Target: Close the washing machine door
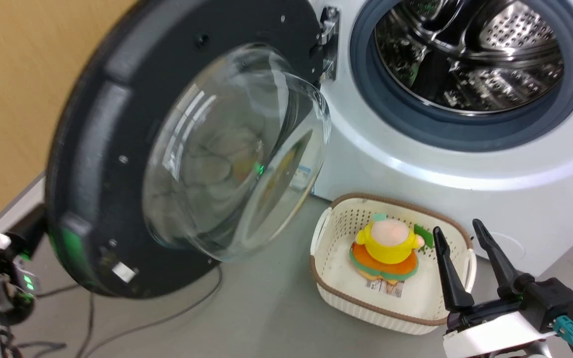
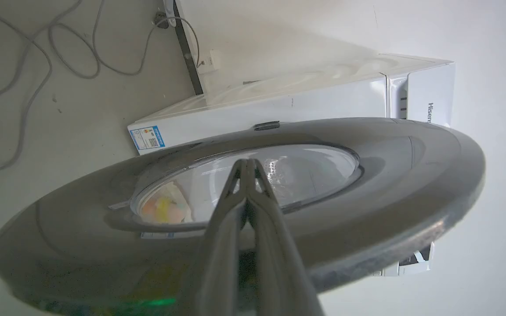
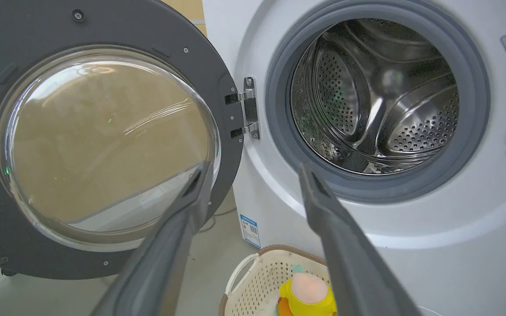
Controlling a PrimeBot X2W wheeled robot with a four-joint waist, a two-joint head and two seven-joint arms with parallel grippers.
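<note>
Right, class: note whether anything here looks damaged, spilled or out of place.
Nothing looks damaged or spilled. The washing machine door hangs wide open, and loose cables trail across the floor beneath it. A basket holding a plush toy sits before the washing machine.

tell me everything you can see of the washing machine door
The washing machine door is large and round, with a wide dark grey, plastic-looking rim dotted with screws and a bulging clear glass bowl at its centre. It stands wide open, held by a metal hinge to the front of the white washing machine. The left gripper, fingers shut, points at its outer face; contact cannot be told.
</note>
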